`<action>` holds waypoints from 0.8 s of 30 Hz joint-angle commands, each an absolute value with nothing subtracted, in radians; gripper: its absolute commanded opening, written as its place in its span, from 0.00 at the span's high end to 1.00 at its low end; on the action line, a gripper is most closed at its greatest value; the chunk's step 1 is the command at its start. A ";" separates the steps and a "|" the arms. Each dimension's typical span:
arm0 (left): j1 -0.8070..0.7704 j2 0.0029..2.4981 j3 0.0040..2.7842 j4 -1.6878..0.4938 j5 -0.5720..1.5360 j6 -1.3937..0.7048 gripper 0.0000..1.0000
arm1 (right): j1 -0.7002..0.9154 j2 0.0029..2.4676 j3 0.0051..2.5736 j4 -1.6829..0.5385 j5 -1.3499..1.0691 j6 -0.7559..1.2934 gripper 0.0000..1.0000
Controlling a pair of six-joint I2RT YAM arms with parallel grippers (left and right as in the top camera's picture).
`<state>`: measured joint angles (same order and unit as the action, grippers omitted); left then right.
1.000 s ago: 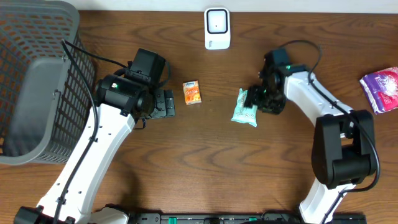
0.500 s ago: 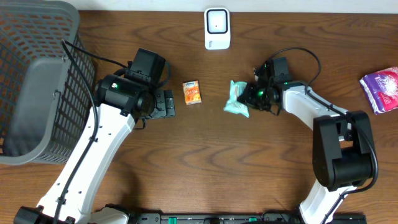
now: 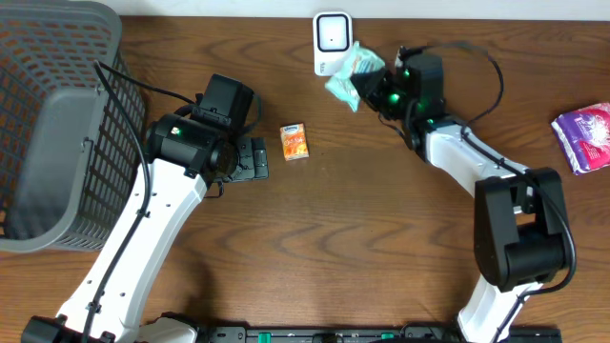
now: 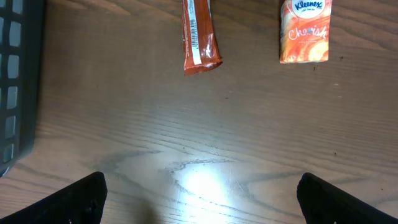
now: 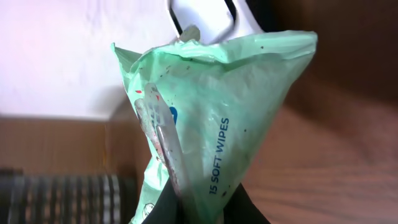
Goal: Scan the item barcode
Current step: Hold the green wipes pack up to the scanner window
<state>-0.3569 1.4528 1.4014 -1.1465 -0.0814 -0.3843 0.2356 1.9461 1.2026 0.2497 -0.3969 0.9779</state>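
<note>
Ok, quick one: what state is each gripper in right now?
Left gripper: open, holding nothing.
Right gripper: shut on the green wipes pack, holding it beside the white scanner.

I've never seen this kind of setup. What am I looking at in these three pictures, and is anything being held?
Two white robot arms stand at a wooden table. One picture looks down from above; the others come from a camera on each wrist. The right gripper is shut on a green wipes pack, raised near the white scanner. The left gripper hangs open, holding nothing. On the table: an orange Kleenex pack, a reddish snack bar, a purple packet, a grey basket.
</note>
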 commanded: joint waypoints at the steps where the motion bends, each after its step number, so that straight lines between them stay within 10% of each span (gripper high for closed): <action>1: -0.355 1.453 1.406 -1.150 -0.087 -0.371 0.02 | 0.277 2.003 1.367 0.231 -0.245 1.015 0.99; 12: -0.355 1.453 1.406 -1.150 -0.087 -0.371 0.02 | 0.289 2.358 1.965 -0.051 -0.305 0.976 0.99; 24: -0.355 1.453 1.406 -1.150 -0.087 -0.371 0.02 | 0.216 2.368 2.003 -0.117 -0.401 0.857 0.99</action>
